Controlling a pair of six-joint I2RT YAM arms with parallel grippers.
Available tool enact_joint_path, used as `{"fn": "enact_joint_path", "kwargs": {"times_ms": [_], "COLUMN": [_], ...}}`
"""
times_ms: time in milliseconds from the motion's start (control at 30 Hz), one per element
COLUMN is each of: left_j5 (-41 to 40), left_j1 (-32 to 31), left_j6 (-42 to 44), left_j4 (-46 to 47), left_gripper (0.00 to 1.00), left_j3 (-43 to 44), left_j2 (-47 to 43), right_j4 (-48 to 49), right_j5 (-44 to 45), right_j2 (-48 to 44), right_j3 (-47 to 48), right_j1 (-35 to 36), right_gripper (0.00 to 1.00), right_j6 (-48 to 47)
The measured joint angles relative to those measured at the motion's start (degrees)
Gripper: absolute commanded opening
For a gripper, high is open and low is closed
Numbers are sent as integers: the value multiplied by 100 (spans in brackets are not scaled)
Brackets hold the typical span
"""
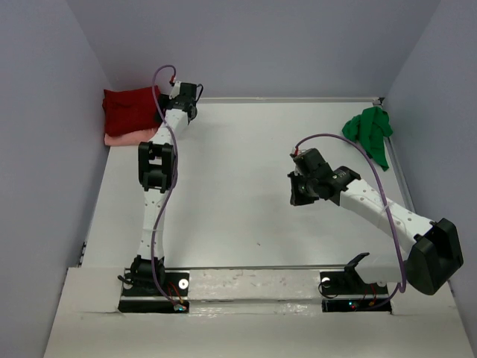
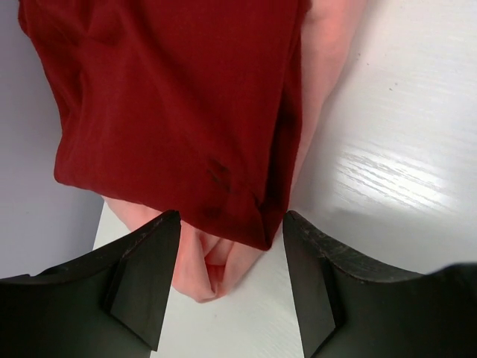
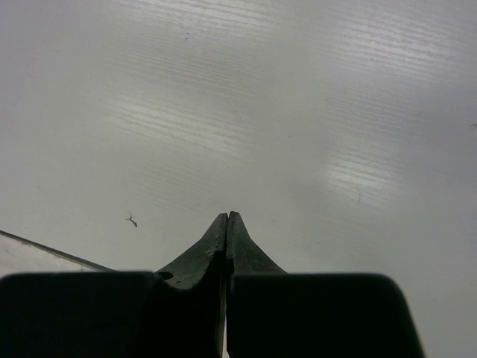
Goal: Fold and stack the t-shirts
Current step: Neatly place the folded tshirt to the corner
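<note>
A folded dark red t-shirt [image 1: 128,108] lies on top of a folded pale salmon pink t-shirt [image 1: 128,136] at the table's far left corner. In the left wrist view the red shirt [image 2: 171,104] covers the pink one [image 2: 216,257], whose edges stick out below and to the right. My left gripper [image 1: 165,99] [image 2: 231,224] is open and empty, its jaws just above the near corner of the stack. A bright green t-shirt [image 1: 370,133] lies crumpled at the far right. My right gripper [image 1: 297,195] [image 3: 226,218] is shut and empty over the bare table.
The white table [image 1: 246,179] is walled by pale lilac panels on the left, back and right. A raised rim [image 1: 399,171] runs along the right edge by the green shirt. The arm bases [image 1: 153,287] stand at the near edge.
</note>
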Motion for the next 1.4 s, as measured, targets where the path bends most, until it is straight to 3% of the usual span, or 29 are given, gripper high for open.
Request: {"fn": "enact_joint_path", "kwargs": {"times_ms": [467, 567, 600, 667, 1067, 1400], "left_j5": [63, 92, 103, 129, 66, -251], "left_j1": [197, 197, 197, 195, 201, 238], "left_j6": [74, 72, 81, 72, 72, 63], "left_j4": [197, 208, 208, 208, 234, 184], "left_gripper": [66, 44, 22, 1, 0, 0], "left_j3": [107, 107, 107, 107, 61, -601], "left_j2": [2, 2, 2, 2, 35, -160], "right_j4": [-26, -26, -26, -26, -33, -74], "right_j5": [2, 2, 2, 0, 2, 2], "right_j2": [11, 46, 63, 94, 98, -20], "right_j3": [2, 2, 2, 2, 2, 2], "right_j1": [0, 0, 0, 0, 0, 0], "right_gripper": [0, 0, 0, 0, 0, 0], "right_j6": [24, 28, 28, 31, 46, 46]}}
